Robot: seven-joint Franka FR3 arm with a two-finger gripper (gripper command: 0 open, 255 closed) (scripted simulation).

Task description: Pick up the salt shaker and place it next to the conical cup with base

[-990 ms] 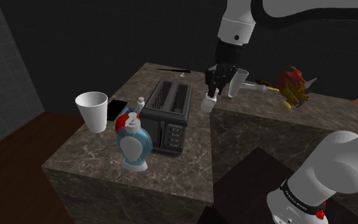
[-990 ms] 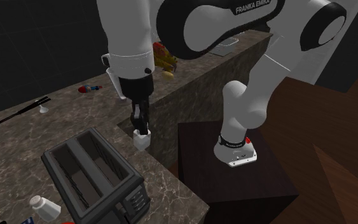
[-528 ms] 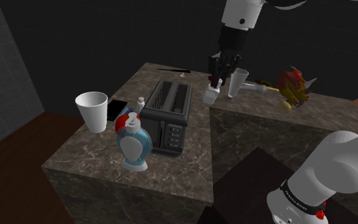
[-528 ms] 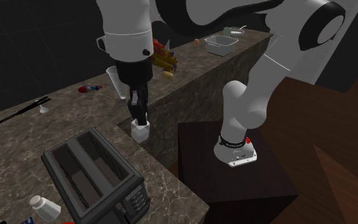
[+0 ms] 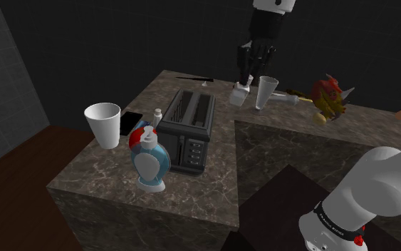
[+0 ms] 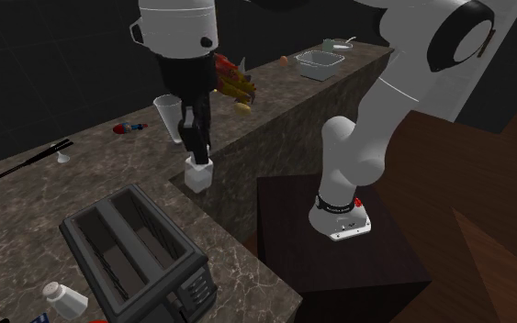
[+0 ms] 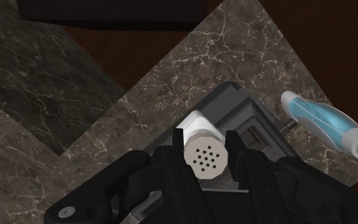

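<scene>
Jaws clamped on white salt shaker (image 5: 240,93), held in air above marble counter (image 5: 213,178), just left of white conical cup (image 5: 266,91) in shoulder view, beyond black toaster (image 5: 189,128).

- The arm (image 5: 271,6) is cut off by the shoulder view's top edge.
- In the wrist view, the toaster (image 7: 263,124) is partly hidden by the salt shaker (image 7: 204,153).
- A red-and-blue object (image 6: 129,128) is too small to be identified.
</scene>
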